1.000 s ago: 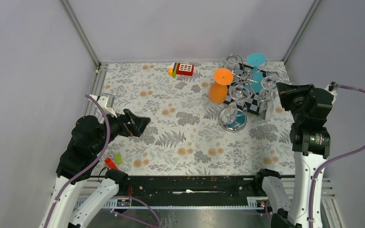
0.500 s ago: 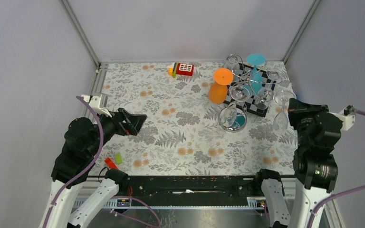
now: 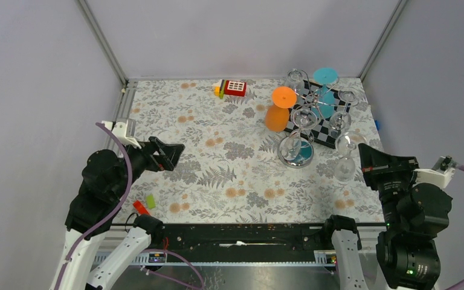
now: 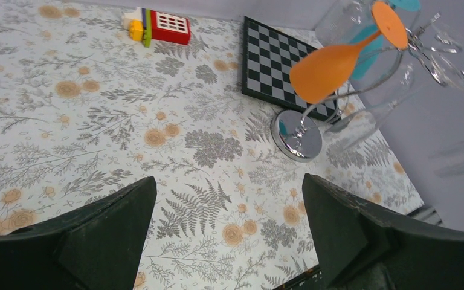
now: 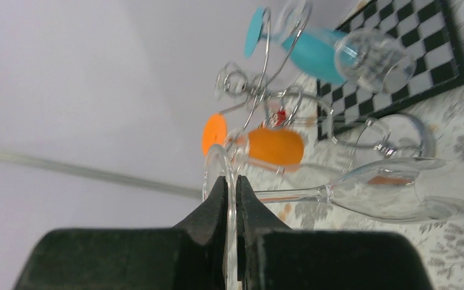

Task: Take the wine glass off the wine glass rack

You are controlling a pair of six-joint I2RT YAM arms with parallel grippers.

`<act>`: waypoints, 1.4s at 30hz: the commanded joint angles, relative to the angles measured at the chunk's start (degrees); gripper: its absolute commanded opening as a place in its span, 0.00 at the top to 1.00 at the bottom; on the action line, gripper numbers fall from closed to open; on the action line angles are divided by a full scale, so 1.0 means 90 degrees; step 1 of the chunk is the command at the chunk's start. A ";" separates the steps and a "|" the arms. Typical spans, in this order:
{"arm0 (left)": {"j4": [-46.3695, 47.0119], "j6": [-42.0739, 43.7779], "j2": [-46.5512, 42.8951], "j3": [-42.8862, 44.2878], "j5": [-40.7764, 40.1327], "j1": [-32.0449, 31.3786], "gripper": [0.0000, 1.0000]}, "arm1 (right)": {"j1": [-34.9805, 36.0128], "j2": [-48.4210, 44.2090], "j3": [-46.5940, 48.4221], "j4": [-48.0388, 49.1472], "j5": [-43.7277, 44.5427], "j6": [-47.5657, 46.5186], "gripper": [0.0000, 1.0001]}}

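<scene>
Our right claw (image 5: 229,181) is pinched tight on the foot of the clear wine glass (image 5: 393,193). The black fingers hide part of that foot, which we see edge-on. From above, the glass hangs free of the chrome rack (image 3: 296,152), near its base on the right arm's side, over the flowered cloth (image 3: 217,121). There the fingertips blur into the glass. Our left claw (image 4: 228,181) gapes wide around nothing. The other clear glasses (image 3: 305,118) on the rack are hard to count. The red block (image 4: 170,27) shows a white grid, and any lettering is too small to tell.
</scene>
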 commanded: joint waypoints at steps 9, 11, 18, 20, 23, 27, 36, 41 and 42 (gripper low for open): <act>0.0943 0.0925 0.0424 -0.0116 0.3544 -0.0150 0.02 | -0.0017 -0.0419 -0.1365 0.1930 -0.3609 0.1010 1.00; 0.1337 0.0712 0.0390 -0.0301 0.3892 -0.0209 0.02 | -0.0017 -0.0515 -0.1666 0.2289 -0.3936 0.1357 1.00; 0.2697 0.0514 0.0390 -0.0834 0.3986 -0.1080 0.01 | -0.0017 -0.0747 -0.2371 0.3345 -0.4498 0.2697 1.00; 0.2844 0.0542 0.0605 -0.0795 0.3852 -0.1452 0.01 | -0.0017 -0.0784 -0.2308 0.3164 -0.4453 0.2712 1.00; 0.3060 0.0578 0.0958 -0.0724 0.3460 -0.2084 0.02 | -0.0017 -0.0838 -0.2296 0.3260 -0.4501 0.2934 1.00; 0.3575 0.0706 0.1410 -0.0629 0.2773 -0.2922 0.03 | -0.0017 -0.0839 -0.2487 0.3715 -0.4612 0.3477 1.00; 0.4728 0.1104 0.2873 0.0476 0.2471 -0.3738 0.05 | 0.0001 -0.0640 -0.2769 0.4077 -0.5219 0.3938 1.00; 0.5156 0.1191 0.3749 0.0896 0.2758 -0.4094 0.09 | 0.0081 -0.0666 -0.2945 0.4519 -0.5395 0.4203 1.00; 0.5292 0.1130 0.3886 0.0937 0.2782 -0.4168 0.10 | 0.0110 -0.0661 -0.2959 0.4589 -0.5414 0.4241 1.00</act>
